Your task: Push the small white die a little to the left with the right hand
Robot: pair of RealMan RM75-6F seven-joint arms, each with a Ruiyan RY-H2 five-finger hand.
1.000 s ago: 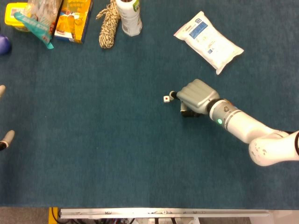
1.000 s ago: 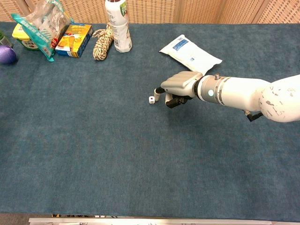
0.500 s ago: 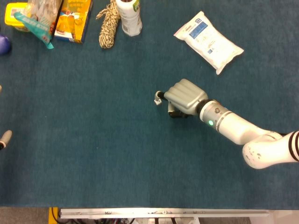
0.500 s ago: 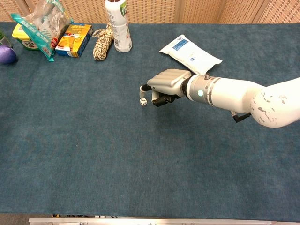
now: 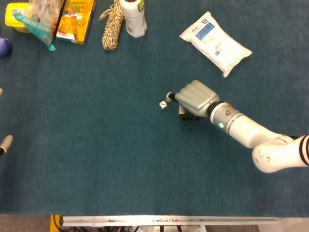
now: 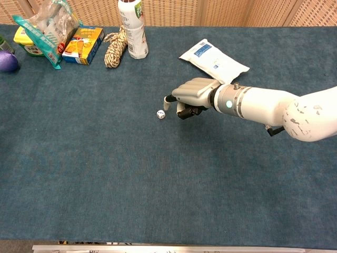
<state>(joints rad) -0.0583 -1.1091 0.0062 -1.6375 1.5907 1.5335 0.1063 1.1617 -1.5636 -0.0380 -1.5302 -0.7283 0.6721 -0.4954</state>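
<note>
The small white die point(image 5: 163, 105) point(image 6: 160, 114) lies on the blue table cloth near the middle. My right hand point(image 5: 193, 99) point(image 6: 192, 95) sits just right of it with its fingers curled in and one fingertip point(image 5: 169, 95) pointing toward the die. A small gap shows between that fingertip and the die. It holds nothing. Of my left hand, only two fingertips show at the left edge of the head view, far from the die.
A white pouch point(image 5: 215, 42) point(image 6: 213, 61) lies behind the right hand. At the back left stand a bottle point(image 5: 133, 17) point(image 6: 132, 29), a rope bundle point(image 5: 111, 26), an orange box point(image 5: 75, 21), a snack bag point(image 5: 41, 19) and a purple ball point(image 5: 4, 46).
The right hand pushed the die leftward across the cloth, then drew back slightly to the right, leaving the die at its new spot.
</note>
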